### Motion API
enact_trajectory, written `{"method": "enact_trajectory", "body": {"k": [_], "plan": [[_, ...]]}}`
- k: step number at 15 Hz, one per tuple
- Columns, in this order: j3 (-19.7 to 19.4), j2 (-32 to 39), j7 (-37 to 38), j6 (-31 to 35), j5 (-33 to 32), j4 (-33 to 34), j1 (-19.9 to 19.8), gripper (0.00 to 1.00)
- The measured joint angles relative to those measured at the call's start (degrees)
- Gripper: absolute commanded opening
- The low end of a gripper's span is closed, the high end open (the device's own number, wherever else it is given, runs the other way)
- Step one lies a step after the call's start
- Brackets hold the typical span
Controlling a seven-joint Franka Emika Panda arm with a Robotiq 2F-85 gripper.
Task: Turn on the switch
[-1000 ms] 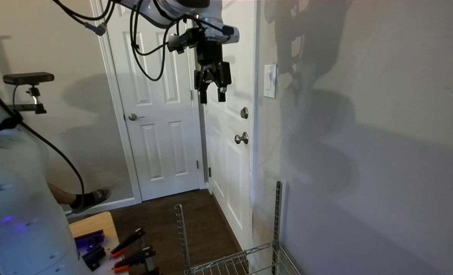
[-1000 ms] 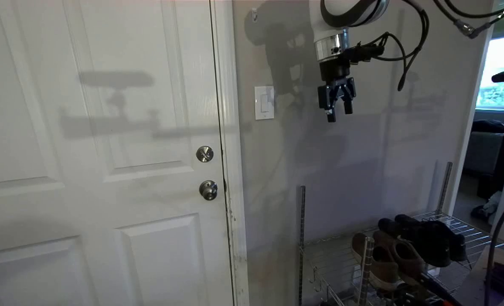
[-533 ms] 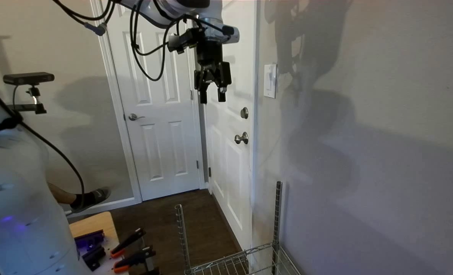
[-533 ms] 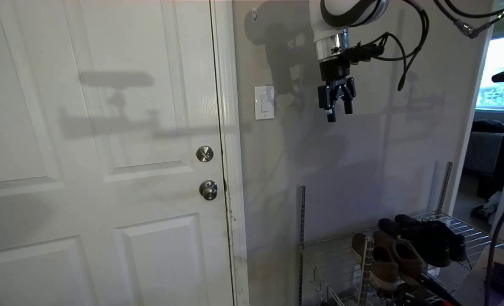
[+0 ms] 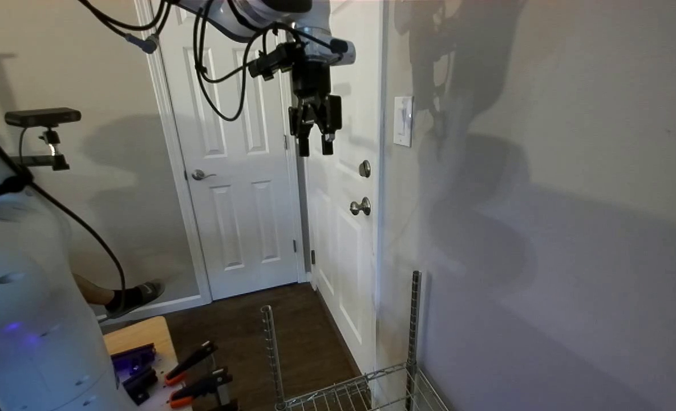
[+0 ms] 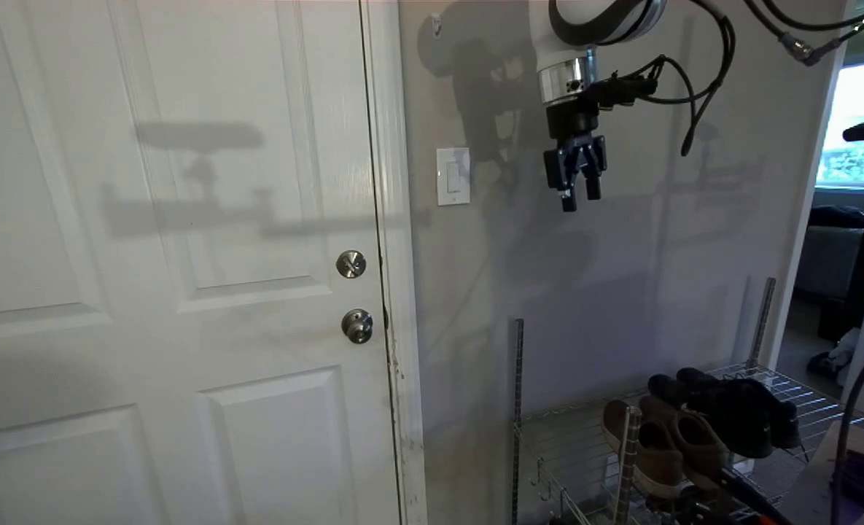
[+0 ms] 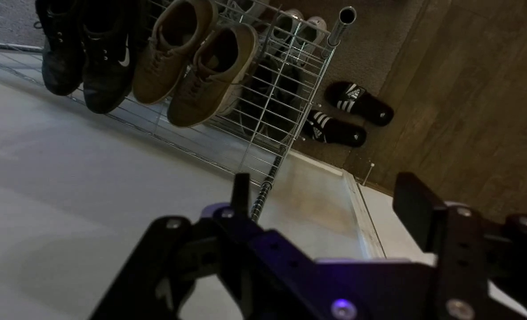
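The switch is a white upright plate with a rocker on the wall, visible in both exterior views [image 5: 403, 121] [image 6: 453, 176]. It does not show in the wrist view. My gripper [image 5: 315, 148] is black, points down and hangs apart from the wall. In an exterior view the gripper [image 6: 581, 201] appears to the right of the switch, with its fingertips near the height of the plate's lower edge. In the wrist view the gripper [image 7: 323, 191] has its fingers [image 7: 416, 211] wide apart with nothing between them.
A white door with a round knob [image 6: 357, 326] and a deadbolt [image 6: 351, 264] is beside the switch. Below the gripper stands a wire rack [image 7: 267, 102] holding shoes [image 7: 210, 75], with upright posts [image 5: 415, 319]. Cables [image 5: 241, 85] hang from the arm.
My gripper has dropped very slightly and turned a little over the last half second. It stays open. The switch looks the same.
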Motion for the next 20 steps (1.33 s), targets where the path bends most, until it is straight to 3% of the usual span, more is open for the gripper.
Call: {"method": "enact_trajectory", "body": {"k": [4,8,11,14,20], "plan": [[-0.62,0.85,-0.21,3.68,0.21,0.01,0.57,0.27],[-0.97,4.48,-2.71,17.46,0.24,0.01,1.35,0.05],[-1.49,7.91,-4.4,28.72,0.8,-0.05,1.43,0.0],[-2.21,10.04,-6.09,39.37,0.81,-0.49,1.43,0.05],[-2.67,10.89,-9.19,64.4,0.62,-4.61,1.45,0.04]]}}
